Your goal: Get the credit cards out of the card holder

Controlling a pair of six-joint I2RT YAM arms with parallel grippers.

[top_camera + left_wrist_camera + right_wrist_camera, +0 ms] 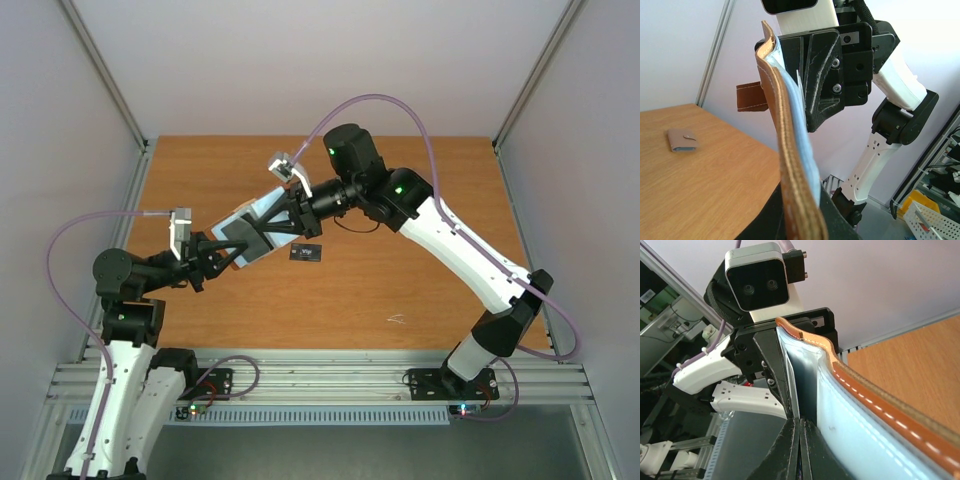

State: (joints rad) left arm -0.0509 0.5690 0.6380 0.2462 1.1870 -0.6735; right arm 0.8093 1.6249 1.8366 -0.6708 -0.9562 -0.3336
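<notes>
Holding card holder [250, 215] mid-air, centre-left of top view: left tool [224, 250] clamped on it, right tool [274, 224] pinched shut on thin card [797, 405] inside. 1 black card [307, 253] on worktop [420, 280].

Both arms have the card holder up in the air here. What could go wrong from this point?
The right gripper is shut on a thin edge inside the card holder; card or lining, I cannot tell. If lining, pulling may drag the holder from the left gripper, which grips one end only. The holder is off the table, so a slipped card could fall beside the black card.
</notes>
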